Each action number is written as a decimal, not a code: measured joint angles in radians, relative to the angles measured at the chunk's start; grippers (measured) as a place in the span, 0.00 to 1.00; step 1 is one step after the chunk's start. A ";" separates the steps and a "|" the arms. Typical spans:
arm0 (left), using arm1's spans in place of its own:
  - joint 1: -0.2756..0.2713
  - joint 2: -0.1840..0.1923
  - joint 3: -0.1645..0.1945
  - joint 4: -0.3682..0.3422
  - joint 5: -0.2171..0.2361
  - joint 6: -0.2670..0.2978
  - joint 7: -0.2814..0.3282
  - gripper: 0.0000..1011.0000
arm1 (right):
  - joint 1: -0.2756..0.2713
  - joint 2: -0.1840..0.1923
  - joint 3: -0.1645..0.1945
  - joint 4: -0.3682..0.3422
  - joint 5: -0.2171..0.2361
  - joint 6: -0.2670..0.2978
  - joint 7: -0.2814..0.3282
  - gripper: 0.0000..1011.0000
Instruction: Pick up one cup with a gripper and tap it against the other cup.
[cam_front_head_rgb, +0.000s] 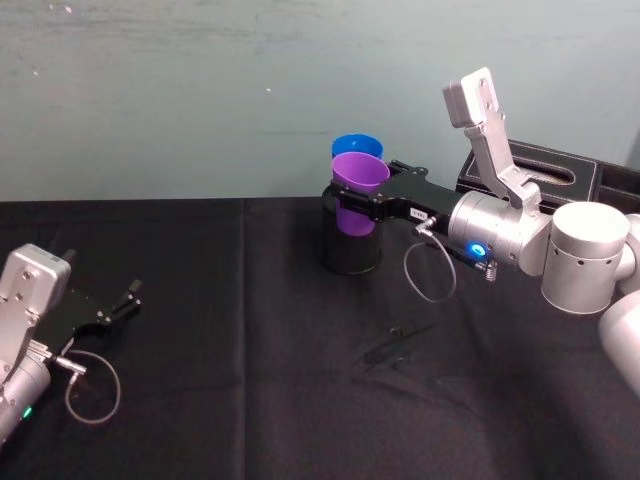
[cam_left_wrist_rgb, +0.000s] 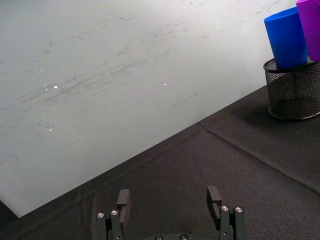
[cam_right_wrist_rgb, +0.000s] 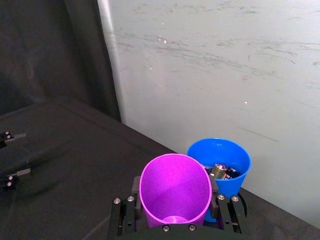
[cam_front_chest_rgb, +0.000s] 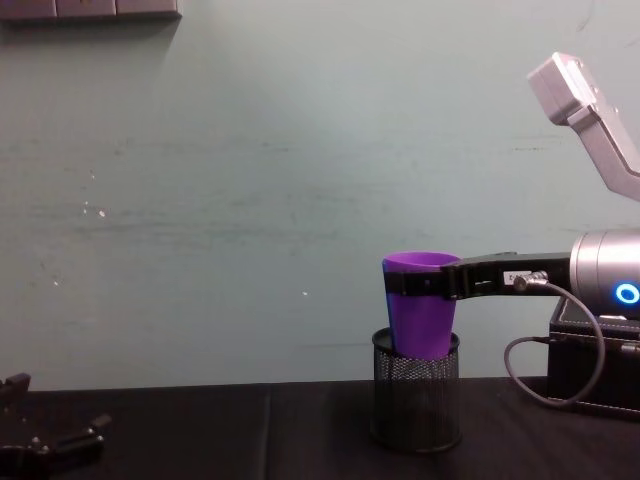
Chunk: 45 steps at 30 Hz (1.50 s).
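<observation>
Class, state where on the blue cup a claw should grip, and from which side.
Grip the blue cup on its exposed upper wall, across the taper, probably from the robot's left: its base rests on the mesh holder, and the purple cup in the right claw blocks the near side.

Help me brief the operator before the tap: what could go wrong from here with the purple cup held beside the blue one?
1. The purple cup in the right gripper seems to hang in front of the mesh holder; a sideways tap could drag or tip the holder.
2. The blue cup holds what look like batteries; a hard knock might spill them.
The left gripper lies open, idle, far left.
</observation>
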 joint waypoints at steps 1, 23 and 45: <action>0.000 0.000 0.000 0.000 0.000 0.000 0.000 0.99 | 0.000 0.000 0.000 0.000 0.000 0.000 0.000 0.73; 0.000 0.000 0.000 0.000 0.000 0.000 0.000 0.99 | 0.000 0.000 0.000 0.000 0.000 0.000 0.000 0.73; 0.000 0.000 0.000 0.000 0.000 0.000 0.000 0.99 | -0.098 0.060 -0.007 -0.152 0.032 0.034 0.018 0.73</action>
